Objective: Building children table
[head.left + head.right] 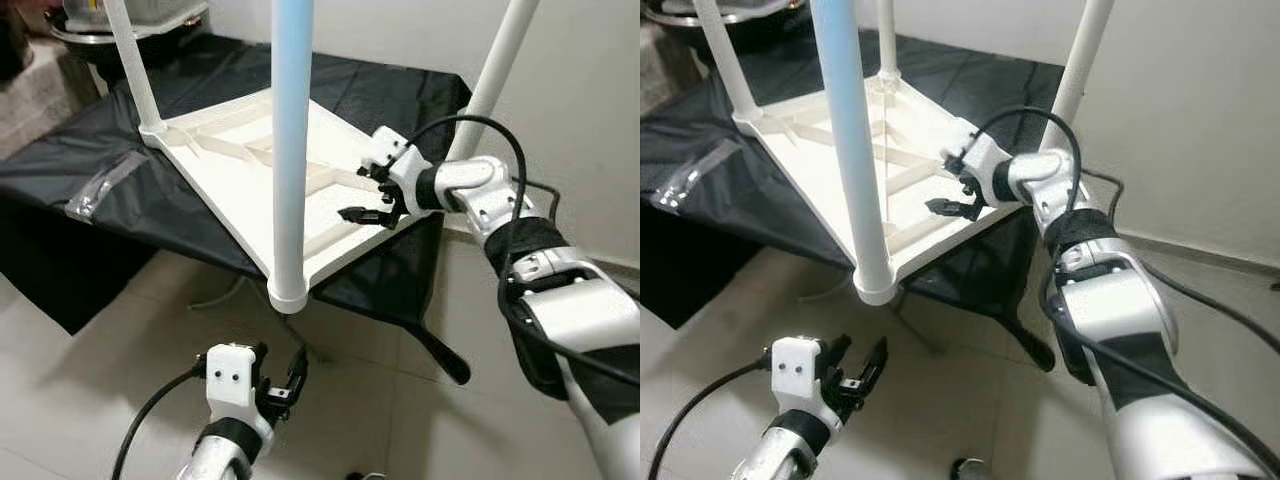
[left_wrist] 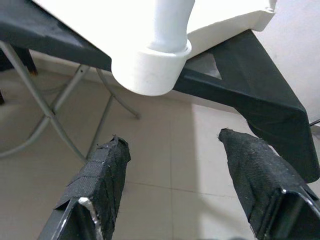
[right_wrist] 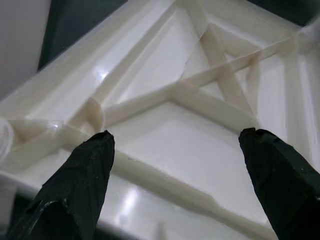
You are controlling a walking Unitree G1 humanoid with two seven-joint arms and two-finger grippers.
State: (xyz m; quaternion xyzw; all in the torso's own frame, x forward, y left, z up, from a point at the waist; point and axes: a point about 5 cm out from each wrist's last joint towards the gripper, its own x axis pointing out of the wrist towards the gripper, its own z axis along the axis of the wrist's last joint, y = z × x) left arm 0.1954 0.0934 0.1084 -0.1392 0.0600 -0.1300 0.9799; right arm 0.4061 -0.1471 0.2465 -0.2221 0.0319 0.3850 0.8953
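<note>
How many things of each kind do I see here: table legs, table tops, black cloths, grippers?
Table legs: 4
White table top, upside down: 1
Black cloth under it: 1
Grippers: 2, left gripper and right gripper, both open
Total: 8

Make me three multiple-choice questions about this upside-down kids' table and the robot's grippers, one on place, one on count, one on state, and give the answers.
1. Where does the white table lie?
A. on the black cloth
B. on the floor
C. on a chair

2. How many table legs stand up in view?
A. one
B. two
C. four

3. How are the right gripper's fingers?
A. shut on a leg
B. open
C. shut on the cloth

Answers:
1 A, the table rests upside down on the black cloth.
2 C, the right eye view shows a leg at each corner, the nearest leg in front.
3 B, the black fingers stand wide apart over the table's ribbed underside.
</note>
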